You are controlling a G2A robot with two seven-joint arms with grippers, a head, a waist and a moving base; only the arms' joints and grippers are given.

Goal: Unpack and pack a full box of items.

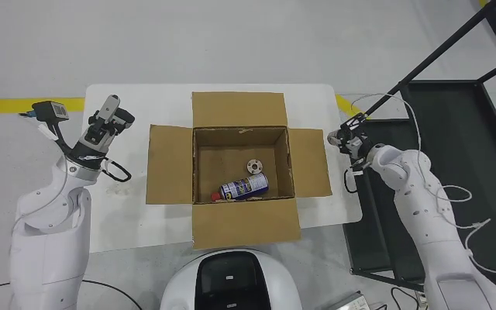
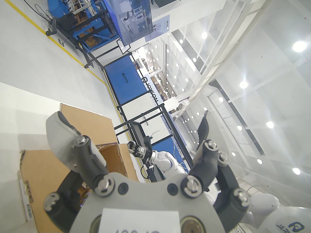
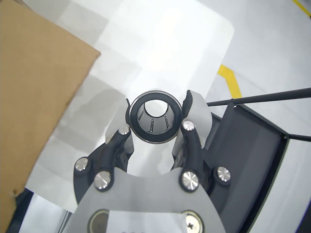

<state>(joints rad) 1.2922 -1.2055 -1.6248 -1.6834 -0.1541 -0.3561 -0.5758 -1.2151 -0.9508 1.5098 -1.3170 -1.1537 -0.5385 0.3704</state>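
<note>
- Box (image 1: 169, 167) of brown cardboard stands in the middle of the white table (image 1: 310, 108), with all four flaps folded out flat and its inside open to the top view.
- Black metal cart (image 1: 457, 116) stands just beside the table's right edge.
- Left gripper (image 2: 131, 120) is held over the left part of the table, beside the box's left flap and apart from it; its fingers are spread wide with nothing between them.
- Right gripper (image 3: 155, 112) is over the table's right edge, between the box's right flap and the cart, touching neither; its fingers pinch a short metal sleeve by its sides.
- Spray can (image 1: 244, 187), blue and white with a red cap, lies on its side on the box floor, near the wall closest to the robot.
- Metal sleeve (image 3: 153, 126) is a hollow cylinder with dark rims, and its open bore faces the right wrist camera.
- Small round metal flange (image 1: 254, 166) lies flat on the box floor, just beyond the can.
</note>
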